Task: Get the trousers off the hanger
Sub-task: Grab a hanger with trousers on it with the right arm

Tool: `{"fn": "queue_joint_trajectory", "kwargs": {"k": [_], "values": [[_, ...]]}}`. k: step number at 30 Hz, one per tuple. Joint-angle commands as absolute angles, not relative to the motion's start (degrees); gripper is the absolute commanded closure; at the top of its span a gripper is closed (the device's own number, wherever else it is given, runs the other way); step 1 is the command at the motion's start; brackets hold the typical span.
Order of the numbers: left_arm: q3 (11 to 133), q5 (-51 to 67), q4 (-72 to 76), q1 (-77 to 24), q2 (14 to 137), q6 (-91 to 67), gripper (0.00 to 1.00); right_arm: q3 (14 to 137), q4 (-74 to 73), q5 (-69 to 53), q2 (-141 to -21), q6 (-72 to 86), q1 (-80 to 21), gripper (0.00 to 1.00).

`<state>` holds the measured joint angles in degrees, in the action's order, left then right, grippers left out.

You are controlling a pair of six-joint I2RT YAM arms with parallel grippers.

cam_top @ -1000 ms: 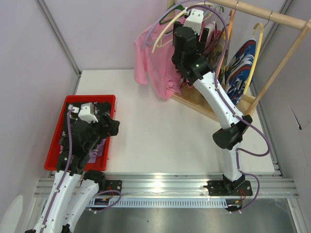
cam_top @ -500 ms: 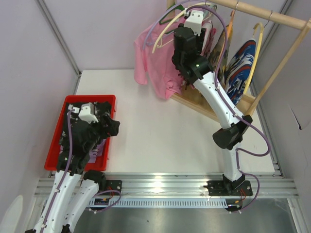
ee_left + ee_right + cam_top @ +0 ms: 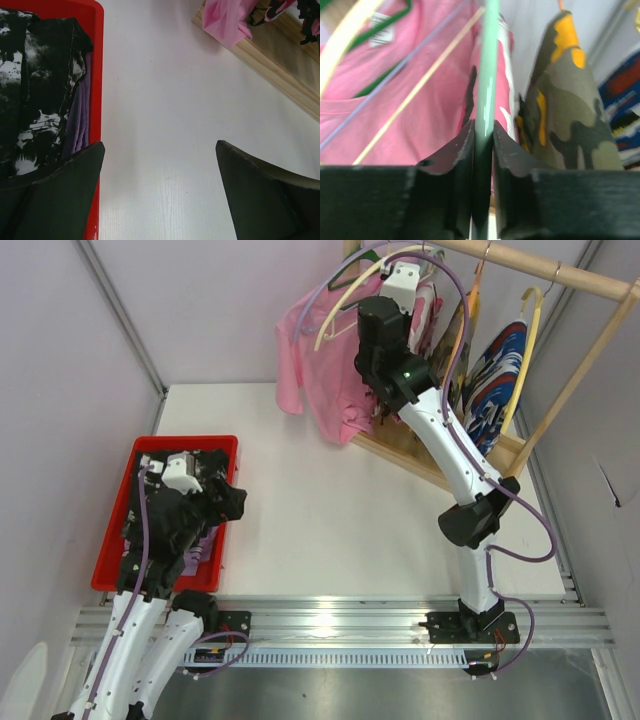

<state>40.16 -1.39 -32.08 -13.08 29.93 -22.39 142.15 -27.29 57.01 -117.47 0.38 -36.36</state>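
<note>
Bright, even light from above; faint soft shadows on the white surface (image 3: 330,510). Right wrist view is blurred close up, its green hanger (image 3: 486,90) smeared.

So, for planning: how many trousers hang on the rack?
3: pink-black camouflage pair at the right gripper, yellow-olive camouflage pair beside it, blue-white-red print pair farthest right. Others may be hidden.

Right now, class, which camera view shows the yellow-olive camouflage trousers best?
The right wrist view: the yellow-olive camouflage trousers hang close up and their pattern is clear. The top view shows them edge-on, partly hidden behind the right arm. The left wrist view shows none of them.
</note>
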Motion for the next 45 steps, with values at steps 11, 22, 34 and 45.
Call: {"fn": "queue_joint_trajectory", "kwargs": {"k": [11, 22, 34, 45], "values": [[40.2, -2.4, -30.8, -13.3, 30.1, -21.4, 0.0, 139.9, -23.4, 58.3, -113.4, -2.5, -36.5, 1.0], [40.2, -2.5, -30.8, -13.3, 30.4, -21.4, 0.0, 139.0, -11.5, 55.6, -111.7, -14.5, -37.9, 1.0], [40.2, -2.7, -30.9, -13.3, 31.2, -21.3, 0.01, 141.6, 1.9, 56.4, -109.3, -24.8, -39.8, 1.0], [40.1, -2.8, -30.9, -13.3, 31.6, -21.2, 0.01, 141.3, -6.9, 54.2, -104.9, -18.7, -42.4, 1.0]]}}
